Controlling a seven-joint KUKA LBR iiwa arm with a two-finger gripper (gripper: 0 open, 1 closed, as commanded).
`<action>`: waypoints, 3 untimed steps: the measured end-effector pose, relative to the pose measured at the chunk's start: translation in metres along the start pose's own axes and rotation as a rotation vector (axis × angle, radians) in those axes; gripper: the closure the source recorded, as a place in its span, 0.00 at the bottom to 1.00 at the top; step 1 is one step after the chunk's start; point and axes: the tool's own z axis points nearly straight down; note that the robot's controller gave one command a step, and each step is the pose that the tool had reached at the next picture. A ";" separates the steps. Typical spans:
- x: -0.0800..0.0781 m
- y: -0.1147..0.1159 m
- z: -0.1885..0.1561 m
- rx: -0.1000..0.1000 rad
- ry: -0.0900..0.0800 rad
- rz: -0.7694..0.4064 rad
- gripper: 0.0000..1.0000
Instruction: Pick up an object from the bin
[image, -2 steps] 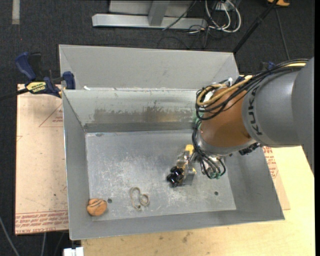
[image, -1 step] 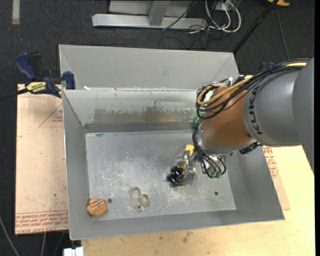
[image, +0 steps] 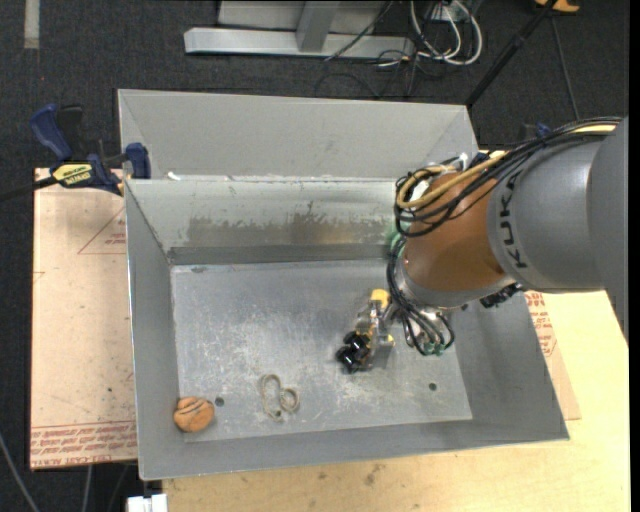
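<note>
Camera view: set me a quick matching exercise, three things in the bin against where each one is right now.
Things:
1. orange-brown ball
2. pale looped thing
3. hand

Places in the bin:
A. right of the floor's middle
B. bottom-left corner of the floor
C. near the floor's lower edge, about mid-width

Pairs: 1-B, 2-C, 3-A.

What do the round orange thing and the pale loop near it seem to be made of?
Round orange thing: matte and mottled, possibly foam or rubber. Pale loop: thin and twisted, likely cord or wire; too small to tell.
</note>
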 end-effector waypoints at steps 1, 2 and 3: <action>-0.009 -0.002 -0.001 0.000 -0.001 -0.008 1.00; -0.013 -0.003 0.000 0.000 0.001 -0.011 1.00; -0.027 -0.009 0.003 -0.001 0.002 -0.014 1.00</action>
